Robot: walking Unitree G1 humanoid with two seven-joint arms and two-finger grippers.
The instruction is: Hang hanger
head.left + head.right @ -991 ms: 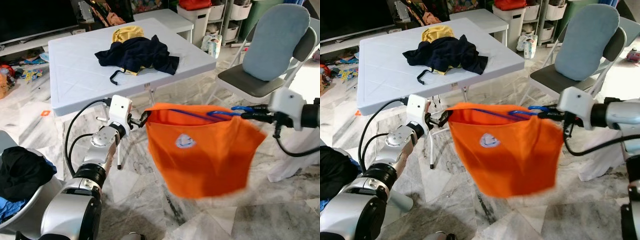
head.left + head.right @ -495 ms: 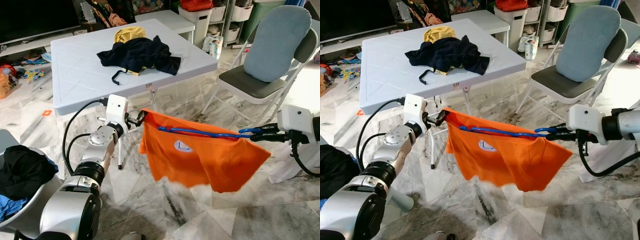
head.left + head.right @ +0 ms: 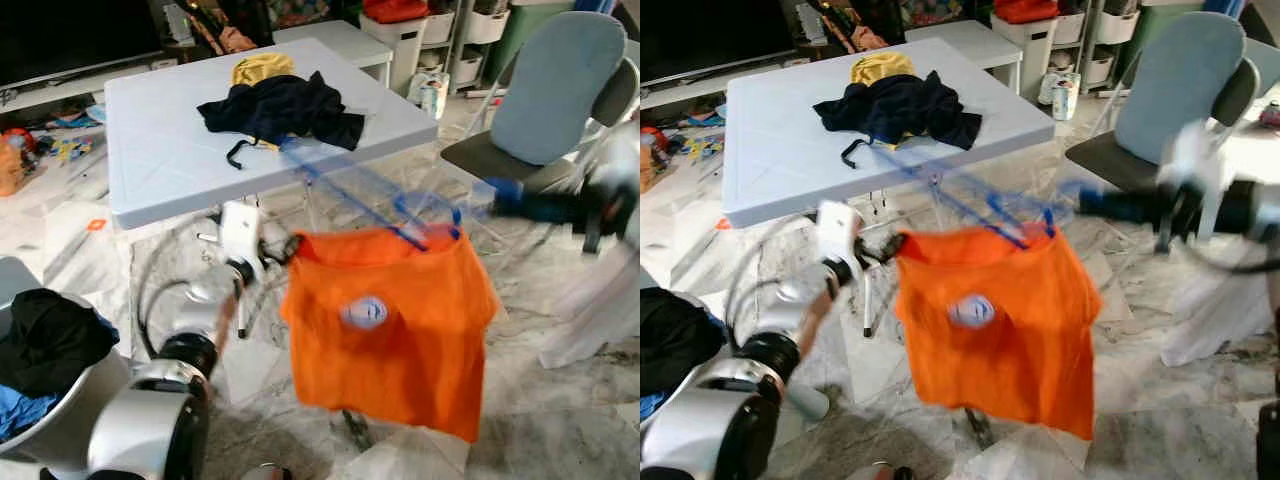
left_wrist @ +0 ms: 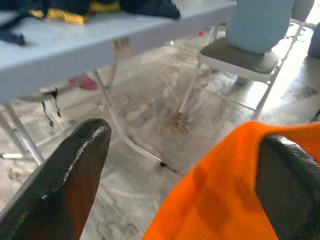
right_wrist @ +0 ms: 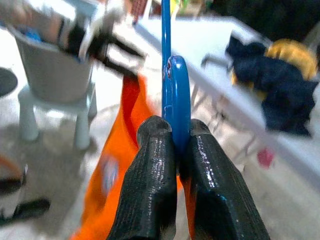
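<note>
On my far left I see a grey laundry basket (image 3: 60, 420) on a small grey stool, with dark and blue clothes (image 3: 40, 345) piled in it. Next along, my left end effector (image 3: 888, 247) is raised in front of me at the left shoulder of the orange T-shirt (image 3: 390, 320). In the left wrist view its two black fingers (image 4: 70, 175) stand apart, with the orange cloth lying against the inner side of one of them, so it reads as released rather than clamped on the fabric. Behind it stands the white tabletop (image 3: 170, 150), carrying a heap of navy clothing (image 3: 280, 105) and a yellow garment (image 3: 258, 66).

The shirt hangs in mid-air in front of the tabletop edge, white round logo facing me, and the picture is smeared with motion. The blue hanger (image 3: 400, 215) runs above the shirt's neck, blurred and tilted, reaching back up toward the tabletop. To the right, my right end effector (image 3: 500, 195) holds the hanger's far end; the right wrist view shows both fingers (image 5: 155, 175) clenched tight on the blue plastic (image 5: 175, 95). Behind it is a folding chair (image 3: 540, 110) with a pale blue cushion, and white cloth (image 3: 600, 310) lies heaped at the far right.
</note>
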